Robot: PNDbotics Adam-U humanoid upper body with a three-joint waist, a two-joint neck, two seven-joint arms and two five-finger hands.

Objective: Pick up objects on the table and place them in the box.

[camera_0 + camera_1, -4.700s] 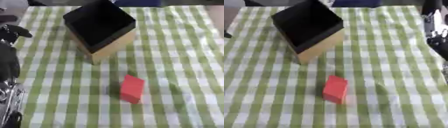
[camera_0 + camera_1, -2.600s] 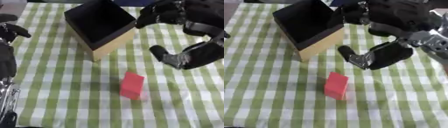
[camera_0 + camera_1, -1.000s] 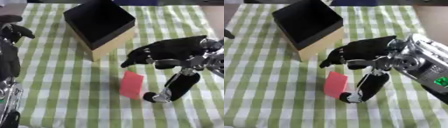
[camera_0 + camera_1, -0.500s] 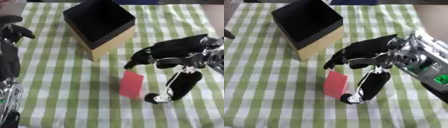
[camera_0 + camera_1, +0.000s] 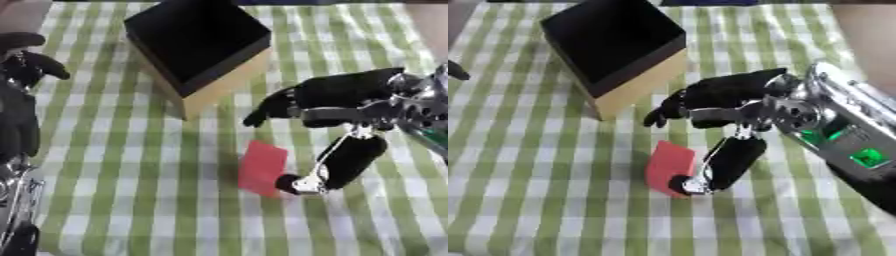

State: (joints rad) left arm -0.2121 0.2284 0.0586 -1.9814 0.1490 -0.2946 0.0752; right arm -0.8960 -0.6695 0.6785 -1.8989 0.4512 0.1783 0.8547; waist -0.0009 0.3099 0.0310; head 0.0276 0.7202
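right hand (image 5: 337, 102): spread open, thumb tip held above red block (image 5: 262, 167), fingers above it | left hand (image 5: 22, 75): cut off at edge, grip unclear

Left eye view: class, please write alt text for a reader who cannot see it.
The robot's right hand reaches over a red block on a green-and-white checked tablecloth, thumb tip above the block's near right edge and fingers spread above it. Behind stands an open box, dark inside with tan sides. The left hand idles at the left edge.

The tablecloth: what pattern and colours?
Green and white checks on the tablecloth, clearest in the left eye view.
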